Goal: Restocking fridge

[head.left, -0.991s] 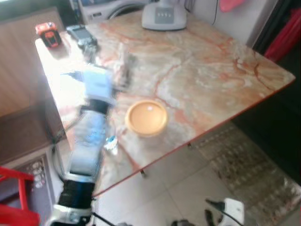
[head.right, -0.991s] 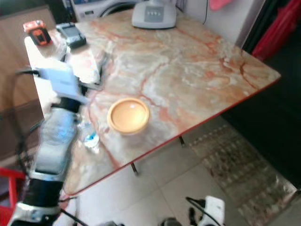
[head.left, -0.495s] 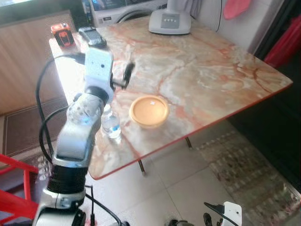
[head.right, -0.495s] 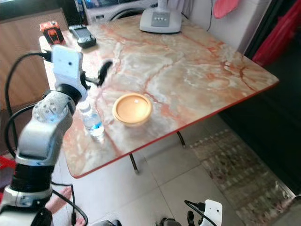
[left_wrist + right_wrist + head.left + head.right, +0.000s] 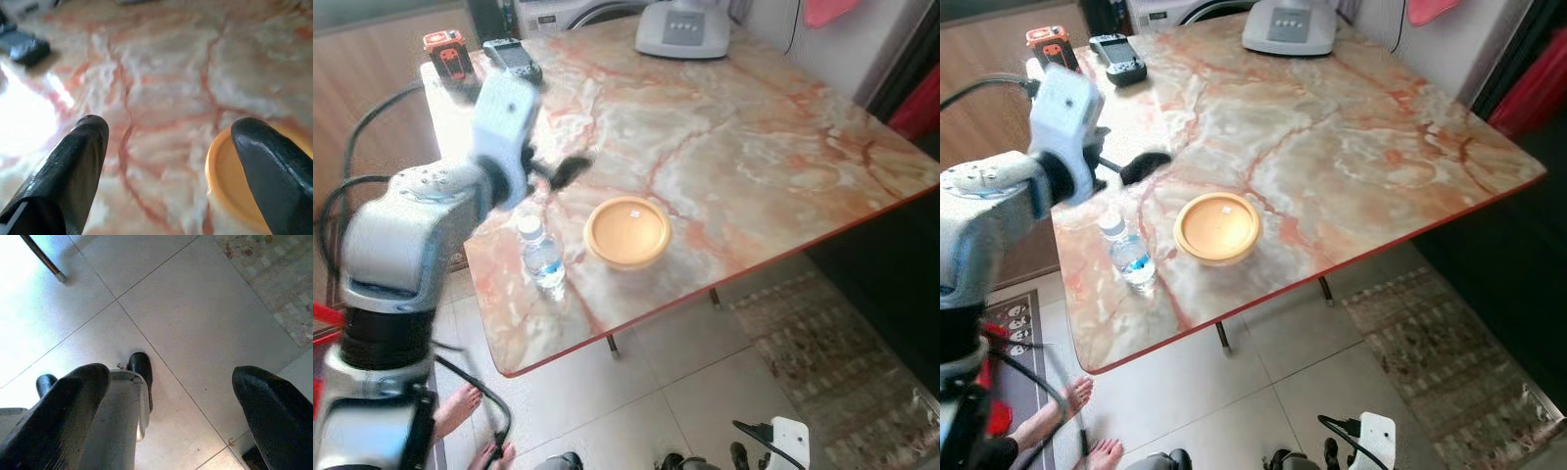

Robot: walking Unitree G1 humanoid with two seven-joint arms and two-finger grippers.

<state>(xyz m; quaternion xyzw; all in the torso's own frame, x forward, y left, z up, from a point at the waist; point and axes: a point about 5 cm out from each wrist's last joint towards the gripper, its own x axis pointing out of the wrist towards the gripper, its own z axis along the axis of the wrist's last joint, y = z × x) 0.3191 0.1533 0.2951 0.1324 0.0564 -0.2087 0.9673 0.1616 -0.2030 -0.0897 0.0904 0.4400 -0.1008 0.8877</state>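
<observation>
We see a marble surface [image 5: 754, 147] carrying an orange bowl [image 5: 626, 231], looks empty, and just beside it an upright water bottle [image 5: 542, 260] near the front edge. Left gripper [image 5: 570, 168] hovers above the surface beyond the bottle, jaws wide apart, gripping nothing. Right gripper [image 5: 168, 396] hangs over floor, jaws apart. Since 0.5 s ago, the left arm moved a little lower.

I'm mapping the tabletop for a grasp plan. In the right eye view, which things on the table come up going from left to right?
Water bottle → yellow bowl → grey appliance base, at the far edge of the marble table.
</observation>
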